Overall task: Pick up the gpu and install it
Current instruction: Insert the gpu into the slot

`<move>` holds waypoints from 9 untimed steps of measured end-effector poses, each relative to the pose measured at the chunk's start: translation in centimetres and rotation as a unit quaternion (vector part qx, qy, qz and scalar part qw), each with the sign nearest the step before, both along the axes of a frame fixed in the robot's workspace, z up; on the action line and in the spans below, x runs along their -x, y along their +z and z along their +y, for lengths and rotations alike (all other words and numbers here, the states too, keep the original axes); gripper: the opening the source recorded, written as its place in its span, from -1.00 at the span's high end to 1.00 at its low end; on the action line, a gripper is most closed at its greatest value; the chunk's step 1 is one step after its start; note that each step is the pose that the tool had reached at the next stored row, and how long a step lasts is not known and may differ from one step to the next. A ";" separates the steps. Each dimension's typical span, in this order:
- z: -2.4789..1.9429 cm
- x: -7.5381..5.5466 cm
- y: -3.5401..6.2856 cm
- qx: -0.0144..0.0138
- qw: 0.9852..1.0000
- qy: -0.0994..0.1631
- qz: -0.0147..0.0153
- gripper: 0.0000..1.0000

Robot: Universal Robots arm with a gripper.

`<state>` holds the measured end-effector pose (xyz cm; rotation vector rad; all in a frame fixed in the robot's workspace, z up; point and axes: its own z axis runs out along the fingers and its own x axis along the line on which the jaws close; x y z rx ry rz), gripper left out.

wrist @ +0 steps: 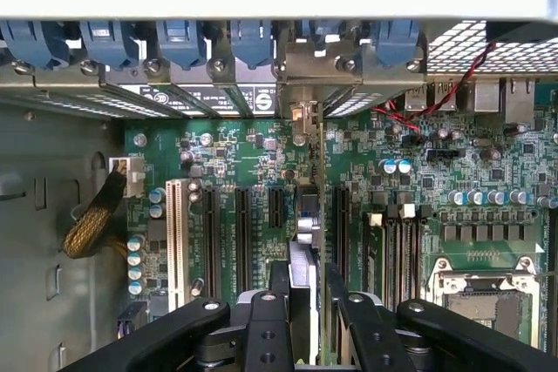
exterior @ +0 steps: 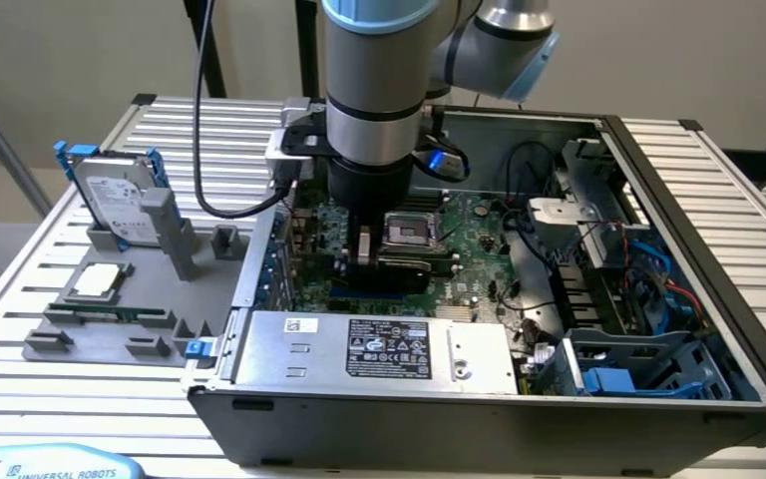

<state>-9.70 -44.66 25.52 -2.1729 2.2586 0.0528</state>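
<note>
Thin green-and-black gpu card [wrist: 319, 215] w/ silver bracket is held edge-on, clamped by black tool [wrist: 307, 302], above green motherboard [wrist: 244, 163] inside open PC case [exterior: 702, 200].

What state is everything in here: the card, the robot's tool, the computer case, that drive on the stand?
gpu: held edge-on, upright, over the motherboard slots.
tool: shut on the gpu.
computer case: side open, insides exposed.
hard drive: standing upright in the grey holder, outside the case.
</note>
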 end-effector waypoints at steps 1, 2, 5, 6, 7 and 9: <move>0.01 0.0 -0.04 0.000 1.000 0.000 0.000 0.47; 0.02 0.0 -0.12 0.000 1.000 0.000 0.000 0.47; 0.02 0.0 -0.17 0.000 1.000 0.000 0.000 0.47; 0.03 0.0 -0.18 0.000 1.000 0.000 0.000 0.47; 0.03 0.0 -0.19 0.000 1.000 0.000 0.000 0.47; 0.04 0.0 -0.22 0.000 1.000 0.000 0.000 0.47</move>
